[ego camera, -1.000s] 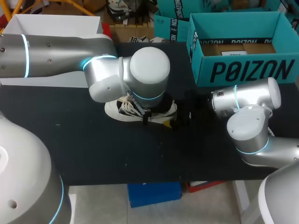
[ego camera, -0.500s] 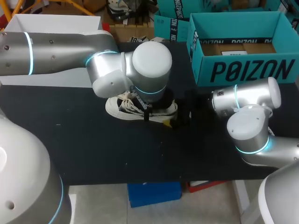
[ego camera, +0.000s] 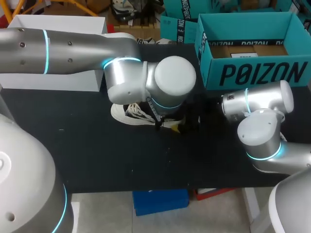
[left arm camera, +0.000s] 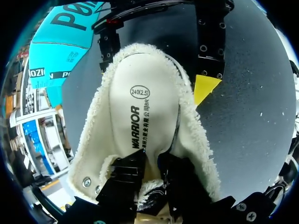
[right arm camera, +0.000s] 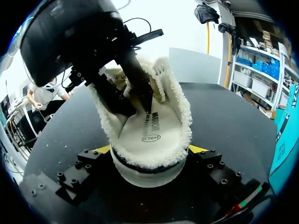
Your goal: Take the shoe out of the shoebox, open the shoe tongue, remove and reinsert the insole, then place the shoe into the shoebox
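The shoe (ego camera: pixel 130 112) stands sole-down on the table (ego camera: pixel 97 150), outside the shoebox (ego camera: pixel 252 75) and near it. The insole (left arm camera: pixel 145 112) lies inside the shoe. The right gripper (right arm camera: pixel 149 154) clamps the heel, with one yellow fingertip (right arm camera: pixel 198 149) pressed against each side. The left gripper (left arm camera: pixel 156 170) reaches down into the shoe opening onto the insole; whether it grips anything cannot be determined. Compared with one second ago, the left arm (ego camera: pixel 73 46) has shifted toward the shoebox. The shoe and the right arm (ego camera: pixel 260 131) are unchanged.

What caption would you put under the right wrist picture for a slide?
Right gripper holds the fleece-lined shoe by its heel; left gripper is inside it, on the insole.
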{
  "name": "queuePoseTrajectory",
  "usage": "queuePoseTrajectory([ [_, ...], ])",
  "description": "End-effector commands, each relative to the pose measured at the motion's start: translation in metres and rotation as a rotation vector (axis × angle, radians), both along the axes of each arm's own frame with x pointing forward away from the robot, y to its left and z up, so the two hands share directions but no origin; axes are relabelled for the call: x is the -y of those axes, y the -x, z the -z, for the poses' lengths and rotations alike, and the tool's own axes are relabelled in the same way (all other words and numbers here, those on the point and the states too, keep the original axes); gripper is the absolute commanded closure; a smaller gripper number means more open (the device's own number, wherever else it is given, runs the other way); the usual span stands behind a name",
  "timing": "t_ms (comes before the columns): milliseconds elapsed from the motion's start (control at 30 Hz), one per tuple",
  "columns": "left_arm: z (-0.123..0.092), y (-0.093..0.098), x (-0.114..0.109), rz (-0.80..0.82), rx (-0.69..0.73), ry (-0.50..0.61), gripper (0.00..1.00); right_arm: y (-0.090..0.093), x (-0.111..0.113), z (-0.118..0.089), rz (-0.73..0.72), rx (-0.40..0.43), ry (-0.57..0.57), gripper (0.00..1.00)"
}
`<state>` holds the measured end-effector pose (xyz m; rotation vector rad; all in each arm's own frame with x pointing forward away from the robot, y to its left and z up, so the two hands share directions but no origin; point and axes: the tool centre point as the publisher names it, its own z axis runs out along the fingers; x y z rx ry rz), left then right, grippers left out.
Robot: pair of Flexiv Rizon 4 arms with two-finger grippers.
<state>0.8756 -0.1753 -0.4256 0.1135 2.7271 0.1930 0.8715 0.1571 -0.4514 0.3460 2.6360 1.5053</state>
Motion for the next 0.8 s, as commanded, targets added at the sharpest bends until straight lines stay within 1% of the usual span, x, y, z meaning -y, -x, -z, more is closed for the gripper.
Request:
queuePoseTrajectory([
  [33,0.259,-0.106,0.004,0.013,-0.016,-0.008,1.0,0.0,-0.007,0.005,0.0,-0.003,0.003,1.0],
  [233,0.25,-0.103,0.0,0.02,-0.023,-0.007,1.0,0.0,-0.007,0.005,0.0,-0.003,0.003,1.0],
  [333,0.244,-0.1,-0.001,0.059,-0.065,0.01,1.0,0.0,-0.007,0.005,0.0,-0.003,0.003,1.0],
  [400,0.237,-0.094,-0.002,0.09,-0.112,0.042,1.0,0.0,-0.007,0.005,0.0,-0.003,0.003,1.0],
  [433,0.233,-0.091,-0.002,0.111,-0.14,0.08,1.0,0.0,-0.007,0.005,0.0,-0.003,0.003,1.0],
  [467,0.229,-0.086,-0.002,0.115,-0.138,0.074,1.0,0.0,-0.007,0.005,0.0,-0.003,0.003,1.0],
  [633,0.201,-0.065,-0.003,0.194,-0.221,0.129,1.0,0.0,-0.007,0.005,0.0,-0.003,0.003,1.0],
  [733,0.185,-0.053,0.0,0.23,-0.265,0.15,1.0,0.0,-0.007,0.005,0.0,-0.003,0.003,1.0],
  [800,0.176,-0.04,0.004,0.255,-0.283,0.126,1.0,0.0,-0.007,0.005,0.0,-0.003,0.003,1.0],
])
